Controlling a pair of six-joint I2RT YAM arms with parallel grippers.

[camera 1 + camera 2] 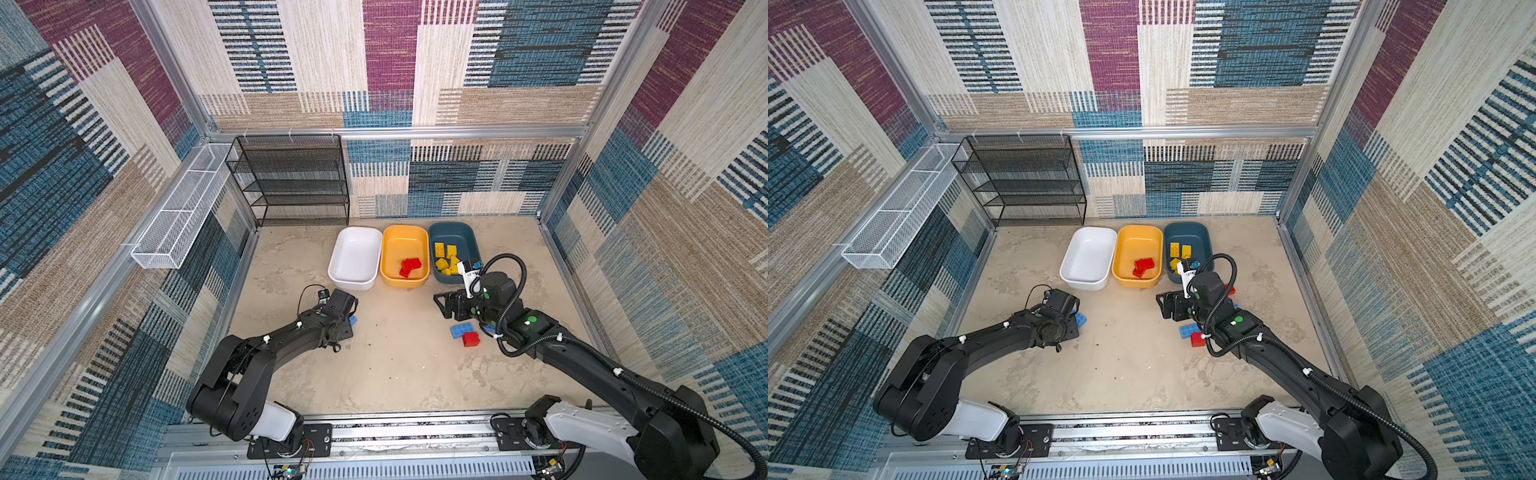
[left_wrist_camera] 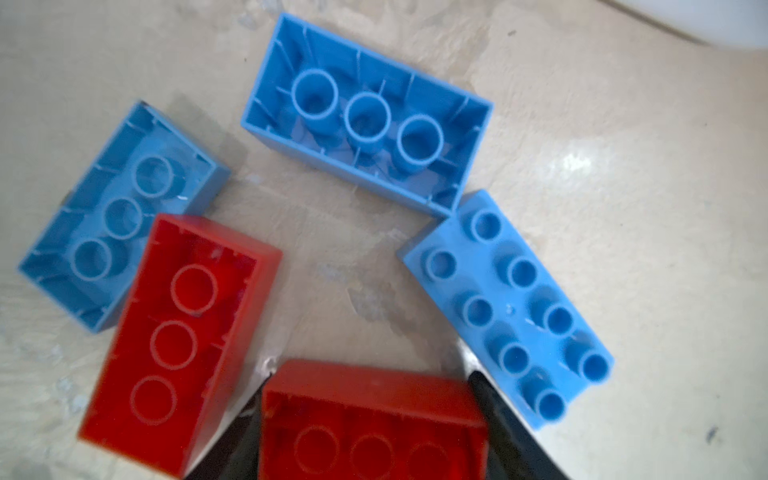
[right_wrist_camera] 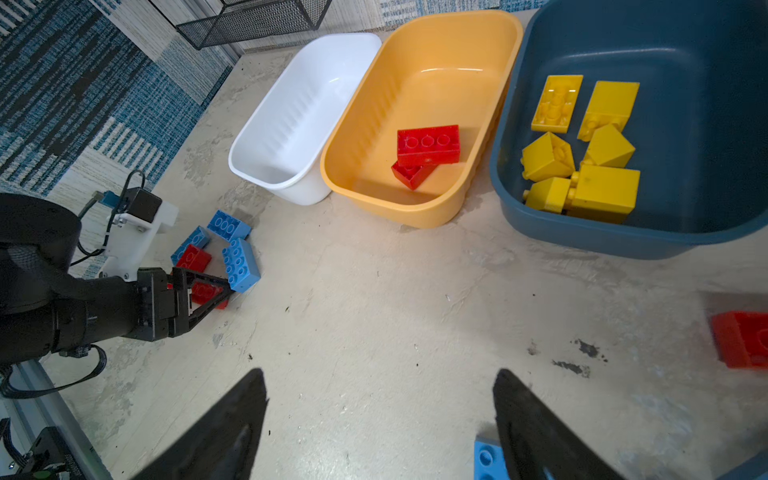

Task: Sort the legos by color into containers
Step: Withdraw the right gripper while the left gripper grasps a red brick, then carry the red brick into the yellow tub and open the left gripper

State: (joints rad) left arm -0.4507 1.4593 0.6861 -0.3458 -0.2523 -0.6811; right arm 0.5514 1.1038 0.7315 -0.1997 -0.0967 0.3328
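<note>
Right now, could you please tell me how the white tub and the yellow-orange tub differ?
Contents: the white tub holds no bricks, while the yellow-orange tub holds red bricks, one lying on another. Place: the white tub ends the row, while the yellow-orange tub sits between it and the teal tub. Both share the same rounded shape and size.

The mottled beige tabletop [image 1: 395,374] carries a white tub [image 1: 355,255], a yellow-orange tub [image 1: 401,245] and a teal tub [image 1: 455,237] side by side at the back. A black mesh rack [image 1: 291,178] stands in the back-left corner. Near the white tub lie three blue bricks [image 2: 365,116], a red brick [image 2: 183,332] and a second red brick [image 2: 374,424]. Over to the right, a blue brick [image 1: 460,330] lies just beside a small red block [image 1: 471,339].
</note>
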